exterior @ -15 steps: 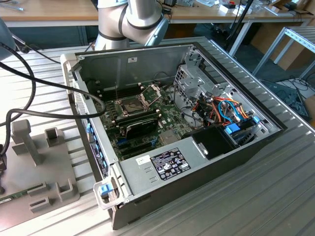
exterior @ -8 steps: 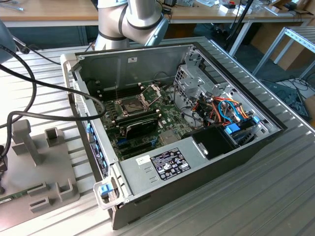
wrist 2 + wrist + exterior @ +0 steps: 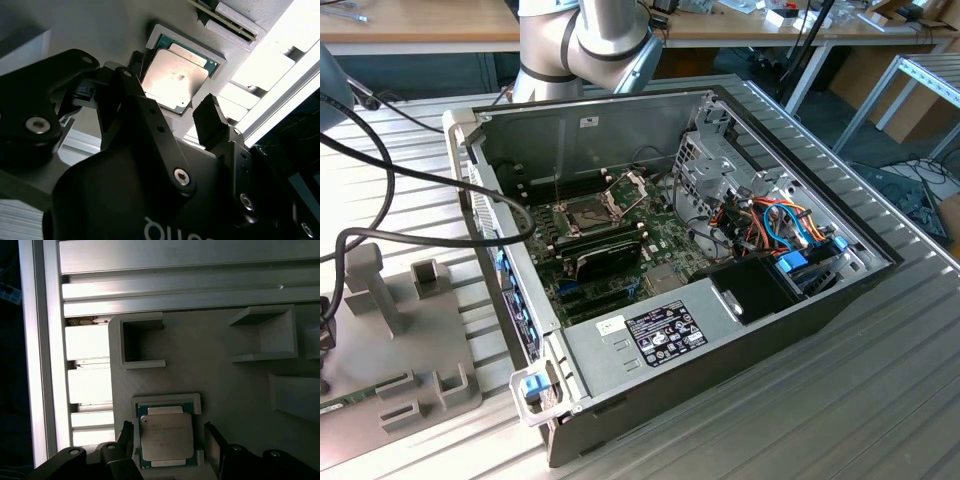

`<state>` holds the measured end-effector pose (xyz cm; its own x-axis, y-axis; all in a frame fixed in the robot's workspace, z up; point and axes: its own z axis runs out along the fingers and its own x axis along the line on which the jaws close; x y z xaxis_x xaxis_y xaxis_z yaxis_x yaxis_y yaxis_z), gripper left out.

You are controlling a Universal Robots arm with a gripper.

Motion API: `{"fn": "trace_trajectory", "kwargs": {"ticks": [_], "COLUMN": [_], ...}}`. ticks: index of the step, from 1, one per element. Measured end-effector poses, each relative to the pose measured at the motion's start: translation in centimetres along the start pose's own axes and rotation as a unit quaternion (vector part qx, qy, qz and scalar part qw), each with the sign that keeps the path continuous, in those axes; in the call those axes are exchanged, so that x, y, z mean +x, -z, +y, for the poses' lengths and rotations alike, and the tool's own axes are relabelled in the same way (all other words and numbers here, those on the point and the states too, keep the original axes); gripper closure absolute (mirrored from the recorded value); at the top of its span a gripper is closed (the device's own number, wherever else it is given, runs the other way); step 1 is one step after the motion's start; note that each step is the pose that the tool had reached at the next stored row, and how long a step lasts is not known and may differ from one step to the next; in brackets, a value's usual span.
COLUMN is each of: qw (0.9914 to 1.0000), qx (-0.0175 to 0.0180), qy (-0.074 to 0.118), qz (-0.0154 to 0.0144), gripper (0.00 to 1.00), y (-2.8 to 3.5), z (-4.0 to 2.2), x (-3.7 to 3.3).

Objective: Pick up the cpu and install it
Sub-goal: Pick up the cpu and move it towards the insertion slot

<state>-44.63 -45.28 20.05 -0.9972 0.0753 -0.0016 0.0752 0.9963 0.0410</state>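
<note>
the task is at its very start: the cpu (image 3: 166, 437) lies flat in a shallow square pocket of a grey holder plate (image 3: 215, 370), silver top up, and nothing has lifted it. in both wrist views the pincer (image 3: 168, 426) is poised over that pocket with its jaws apart, one black finger (image 3: 212, 440) on each side of the chip. a sliver of the pocket's rim shows between each finger and the chip's edge, so by my reading the pincer is not clamped on anything. in the second wrist view the cpu (image 3: 175, 80) sits between the two dark fingertips, level in its seat. the holder plate rests on the slatted aluminium desk (image 3: 150, 290). in the exterior view the same plate (image 3: 410, 340) lies at the exterior view's left, well apart from the open computer case (image 3: 590, 140). inside the case, on the motherboard (image 3: 660, 250), the socket (image 3: 588, 213) looks bare and its hinged metal frame (image 3: 630, 185) stands raised. so the pick-up itself, the carry to the case and the seating in the socket are all undone.
</note>
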Motion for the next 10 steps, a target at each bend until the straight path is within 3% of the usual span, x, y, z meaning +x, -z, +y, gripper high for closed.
{"fn": "trace_trajectory", "kwargs": {"ticks": [10], "qw": [1.00000], "qx": [0.0000], "qy": [0.003], "qz": [0.0001], "gripper": [0.32], "y": [-0.44], "z": [-0.02], "x": [0.00]}}
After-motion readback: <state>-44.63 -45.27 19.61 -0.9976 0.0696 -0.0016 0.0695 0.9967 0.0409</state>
